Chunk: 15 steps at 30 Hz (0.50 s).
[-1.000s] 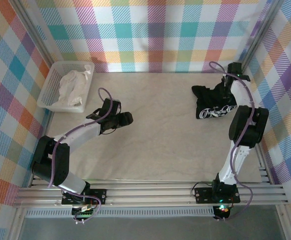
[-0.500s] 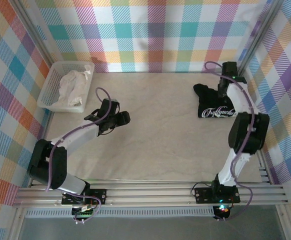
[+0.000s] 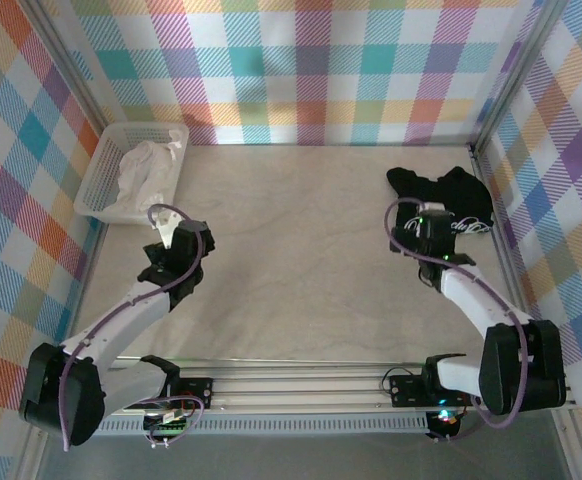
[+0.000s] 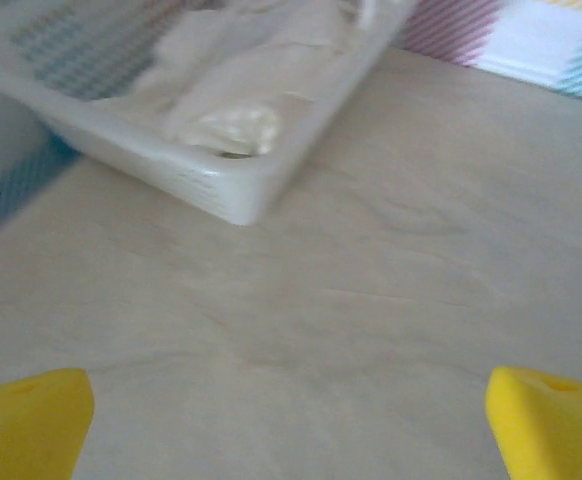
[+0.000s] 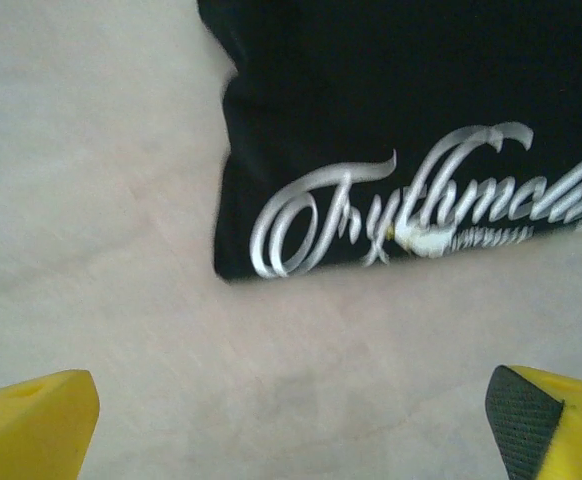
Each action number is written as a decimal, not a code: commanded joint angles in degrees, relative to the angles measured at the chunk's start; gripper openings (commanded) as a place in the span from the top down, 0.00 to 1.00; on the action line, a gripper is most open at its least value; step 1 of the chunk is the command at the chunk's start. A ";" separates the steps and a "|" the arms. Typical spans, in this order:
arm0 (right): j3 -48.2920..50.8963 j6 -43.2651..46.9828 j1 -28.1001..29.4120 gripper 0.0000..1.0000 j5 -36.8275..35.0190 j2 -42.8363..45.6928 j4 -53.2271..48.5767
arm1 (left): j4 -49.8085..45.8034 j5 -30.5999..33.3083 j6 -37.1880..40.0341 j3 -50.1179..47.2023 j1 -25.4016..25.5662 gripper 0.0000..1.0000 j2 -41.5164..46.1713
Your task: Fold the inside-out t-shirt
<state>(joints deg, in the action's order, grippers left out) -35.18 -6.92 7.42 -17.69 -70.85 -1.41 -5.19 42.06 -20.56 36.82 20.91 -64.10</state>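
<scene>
The inside-out t-shirt [image 3: 453, 190] lies in a bunched black heap at the upper right of the table [image 3: 301, 250], close against the checked side wall, its white script lettering facing up. The right gripper [image 3: 426, 222] sits just below it in the overhead view. In the right wrist view, the right gripper [image 5: 291, 420] has its yellow fingers spread to the frame's bottom corners with nothing between them, and the shirt's lettered edge [image 5: 401, 100] lies just ahead. The left gripper [image 3: 161, 262] is also wide open and empty. It is well apart from the shirt at the left and faces the white basket [image 3: 96, 180] holding a white cloth [image 3: 146, 170]. The main risk looks like a poor grab. Closing on this heap could catch several layers or only a wrinkle, so the shirt would drag as a lump rather than spread flat. The wall so close behind leaves little room to reach the far edge, and any fold made before flattening would probably come out crooked.
</scene>
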 commanded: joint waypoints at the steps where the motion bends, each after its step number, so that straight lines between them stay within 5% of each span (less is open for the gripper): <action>1: 5.81 -0.41 -0.36 0.00 -2.19 -2.57 19.29 | 13.89 5.84 12.76 -4.86 -1.50 0.00 -3.48; 7: 8.73 3.39 -0.73 0.00 0.99 -8.54 33.54 | 37.32 -8.76 20.34 -9.65 -6.55 0.00 -16.26; 14: 14.91 5.97 -3.29 0.00 6.10 -12.15 51.34 | 52.66 -18.65 21.06 -13.64 -12.24 0.00 -23.04; 15: 15.63 5.88 -3.63 0.00 7.18 -14.12 54.68 | 48.45 -20.18 20.66 -12.45 -12.37 0.00 -22.16</action>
<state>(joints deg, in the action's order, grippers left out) -22.09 -2.44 4.67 -14.11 -81.36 39.64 35.92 28.08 -0.58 24.99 10.22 -85.34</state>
